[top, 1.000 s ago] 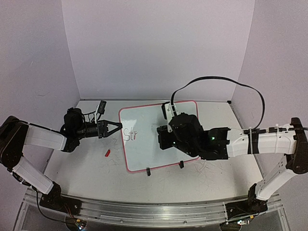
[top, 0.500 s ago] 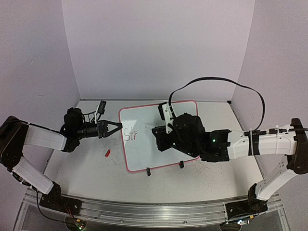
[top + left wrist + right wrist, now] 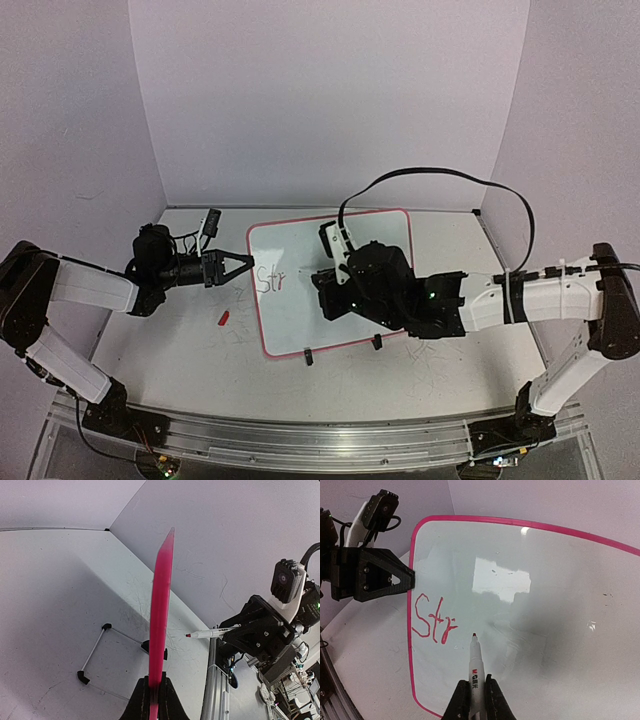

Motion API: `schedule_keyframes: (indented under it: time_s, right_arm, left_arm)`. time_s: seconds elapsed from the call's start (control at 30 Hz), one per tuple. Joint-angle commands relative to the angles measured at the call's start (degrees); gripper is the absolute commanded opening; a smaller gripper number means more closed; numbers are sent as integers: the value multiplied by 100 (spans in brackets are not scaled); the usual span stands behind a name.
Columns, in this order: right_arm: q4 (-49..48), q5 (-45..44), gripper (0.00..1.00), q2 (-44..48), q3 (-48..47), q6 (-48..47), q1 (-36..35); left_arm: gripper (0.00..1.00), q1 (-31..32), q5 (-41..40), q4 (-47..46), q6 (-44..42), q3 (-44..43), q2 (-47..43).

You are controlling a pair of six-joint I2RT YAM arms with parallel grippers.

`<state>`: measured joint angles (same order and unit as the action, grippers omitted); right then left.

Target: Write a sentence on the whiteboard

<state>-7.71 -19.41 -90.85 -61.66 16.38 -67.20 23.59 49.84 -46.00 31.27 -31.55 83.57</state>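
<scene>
the left arm reaches in low from the left over the surface (image 3: 170, 345), and the left hand (image 3: 243, 265) is closed on the left rim of the board (image 3: 300, 325), about level with the writing. in the left wrist view that red-pink rim runs edge-on straight up out of the pinching fingers (image 3: 141, 704). a small red piece (image 3: 222, 319) lies on the surface just beside the board's near-left corner, apart from the hand. the board sits in the middle of the surface, its glossy white face up, with two black feet (image 3: 308, 356) along its near edge. the lettering (image 3: 432, 622) in red reads "str" and sits close to the left rim, about halfway down the board; the rest of the face to its right is bare apart from glare. just right of the "r" and a little lower is the red tip of the marker (image 3: 476, 662), a white barrel with a printed label, pointing away from the wrist toward the board. i cannot tell whether the tip touches the board. the right hand (image 3: 476, 694) is closed around the marker's barrel, one finger on each side. the right arm comes in from the right across the board's right half, hiding that part from above, and a black cable (image 3: 440, 172) loops up over it.
</scene>
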Motion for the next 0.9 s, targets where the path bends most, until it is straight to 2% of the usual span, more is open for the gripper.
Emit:
schedule_keyframes:
  time_s: [0.0,0.3,0.57,0.87]
  right_arm:
    - [-33,-53,0,-197,-434,-79,-21]
    - [53,-456,0,-307,-491,75,-6]
    - [-216,290,0,-517,-672,-159,-4]
    - [-42,-58,0,-681,-802,13,-3]
  left_arm:
    - [0,68,94,-47,-84,-194,-104]
    - [0,68,101,-1,-121,-225,-75]
    - [0,73,105,12,-130,-225,-109]
    - [0,71,125,30,-130,-246,-112]
